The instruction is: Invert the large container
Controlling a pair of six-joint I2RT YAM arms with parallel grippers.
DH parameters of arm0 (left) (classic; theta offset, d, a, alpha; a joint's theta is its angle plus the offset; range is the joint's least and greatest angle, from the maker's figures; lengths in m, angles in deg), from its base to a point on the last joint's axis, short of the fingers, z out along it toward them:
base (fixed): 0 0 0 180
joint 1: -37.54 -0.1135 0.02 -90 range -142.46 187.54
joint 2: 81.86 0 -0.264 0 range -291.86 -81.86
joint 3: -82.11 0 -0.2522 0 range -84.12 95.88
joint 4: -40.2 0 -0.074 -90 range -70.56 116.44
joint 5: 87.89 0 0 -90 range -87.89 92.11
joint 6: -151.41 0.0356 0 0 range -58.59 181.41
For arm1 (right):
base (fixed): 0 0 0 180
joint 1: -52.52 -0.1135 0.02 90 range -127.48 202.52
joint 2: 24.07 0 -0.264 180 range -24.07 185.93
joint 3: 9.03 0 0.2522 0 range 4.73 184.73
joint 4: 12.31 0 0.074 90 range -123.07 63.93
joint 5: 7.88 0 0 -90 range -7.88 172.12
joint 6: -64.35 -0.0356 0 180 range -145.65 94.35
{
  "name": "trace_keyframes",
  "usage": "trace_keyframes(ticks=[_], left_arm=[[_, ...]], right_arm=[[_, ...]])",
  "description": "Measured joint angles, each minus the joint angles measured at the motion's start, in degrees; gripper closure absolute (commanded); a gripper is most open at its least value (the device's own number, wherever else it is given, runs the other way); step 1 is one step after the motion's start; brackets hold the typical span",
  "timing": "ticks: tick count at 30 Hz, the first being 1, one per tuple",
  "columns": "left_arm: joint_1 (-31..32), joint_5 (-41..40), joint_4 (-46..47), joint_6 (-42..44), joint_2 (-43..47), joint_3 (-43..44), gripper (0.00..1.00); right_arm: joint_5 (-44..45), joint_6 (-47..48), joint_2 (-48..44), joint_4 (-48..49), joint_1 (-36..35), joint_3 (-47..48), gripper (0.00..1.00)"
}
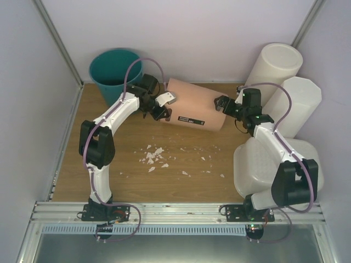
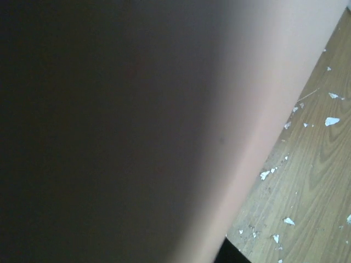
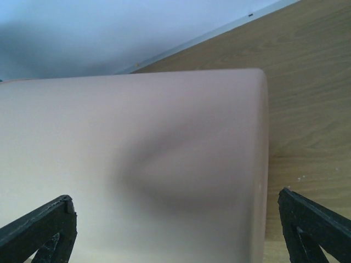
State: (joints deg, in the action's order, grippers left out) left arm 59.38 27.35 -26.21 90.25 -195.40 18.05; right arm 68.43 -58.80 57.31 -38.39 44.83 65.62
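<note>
The large white tub with rounded corners stands at the near right, partly hidden under my right arm; neither gripper touches it. Both grippers are at a peach bin lying on its side at the back middle. My left gripper is at its left end; in the left wrist view the peach bin's wall fills the frame, and only one dark fingertip shows. My right gripper is open at the bin's right end. In the right wrist view the right gripper has its fingers spread wide, one over the peach bin and the other past its edge.
A teal bucket stands at the back left. A tall round white bin and a tall octagonal white bin stand at the back right. White scraps lie scattered on the wooden table.
</note>
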Motion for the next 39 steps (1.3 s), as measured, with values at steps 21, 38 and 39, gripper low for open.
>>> trace_keyframes(ticks=[21,38,39], left_arm=[[1.2,5.8,14.3,-7.0,3.7,-10.0,1.0],[4.6,20.6,1.6,-3.8,3.7,1.2,1.0],[4.6,23.0,0.5,-3.8,3.7,1.9,1.0]], right_arm=[[-18.1,-1.7,3.4,8.6,0.2,-1.6,0.0],[0.5,13.2,5.5,-3.5,4.1,10.1,0.0],[1.0,13.4,5.1,-3.8,4.8,10.1,0.0]])
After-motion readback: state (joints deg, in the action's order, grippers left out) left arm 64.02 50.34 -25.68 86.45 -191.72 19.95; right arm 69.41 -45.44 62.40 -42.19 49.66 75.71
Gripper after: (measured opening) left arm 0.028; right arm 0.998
